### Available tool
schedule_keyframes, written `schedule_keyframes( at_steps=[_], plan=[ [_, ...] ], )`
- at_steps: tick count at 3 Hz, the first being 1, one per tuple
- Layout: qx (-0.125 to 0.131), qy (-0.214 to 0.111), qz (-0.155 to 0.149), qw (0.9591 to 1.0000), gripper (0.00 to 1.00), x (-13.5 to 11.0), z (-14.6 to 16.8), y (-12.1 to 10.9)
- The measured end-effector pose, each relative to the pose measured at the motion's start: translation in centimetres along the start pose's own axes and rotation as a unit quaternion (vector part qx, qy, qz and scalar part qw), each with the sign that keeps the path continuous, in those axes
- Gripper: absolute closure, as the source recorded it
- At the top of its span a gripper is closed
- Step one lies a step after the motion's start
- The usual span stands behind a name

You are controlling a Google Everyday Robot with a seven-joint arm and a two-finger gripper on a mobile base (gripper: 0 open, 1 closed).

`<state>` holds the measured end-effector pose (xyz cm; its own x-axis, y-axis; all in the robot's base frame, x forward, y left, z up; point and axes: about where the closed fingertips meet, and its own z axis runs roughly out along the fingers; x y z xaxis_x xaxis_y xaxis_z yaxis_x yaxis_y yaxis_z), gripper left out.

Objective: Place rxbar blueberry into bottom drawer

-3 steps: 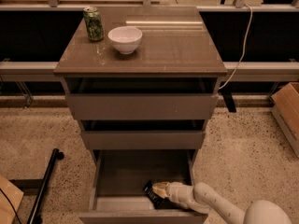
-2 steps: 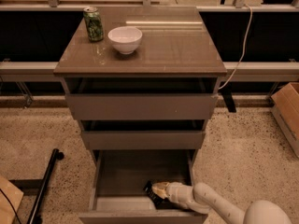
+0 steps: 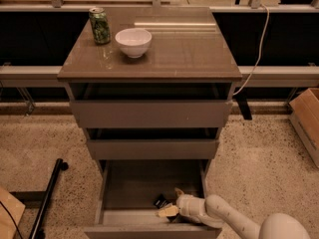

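Observation:
The bottom drawer [image 3: 149, 183] is pulled out, its grey inside showing. The rxbar blueberry [image 3: 160, 201], a small dark wrapper, lies on the drawer floor near the front right. My gripper [image 3: 172, 202] reaches into the drawer from the right and sits low over the floor, right next to the bar. Its pale fingertips [image 3: 168, 212] stand apart, one behind the bar and one in front of it. The bar's right end is hidden by the gripper.
A white bowl [image 3: 133, 42] and a green can [image 3: 100, 26] stand on the cabinet top [image 3: 189, 54]. The two upper drawers [image 3: 149, 113] are slightly out. A cardboard box [image 3: 306, 121] is at the right, a black bar [image 3: 47, 198] on the floor at the left.
The gripper's fingers have spread apart around the bar in the drawer. The arm has barely moved.

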<state>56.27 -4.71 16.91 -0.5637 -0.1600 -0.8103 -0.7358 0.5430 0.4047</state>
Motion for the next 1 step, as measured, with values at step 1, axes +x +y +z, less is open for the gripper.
schedule_keyframes(
  at_steps=[1],
  plan=[
    [0.0,0.0,0.0,1.0,0.0,0.0,0.0,0.0]
  ],
)
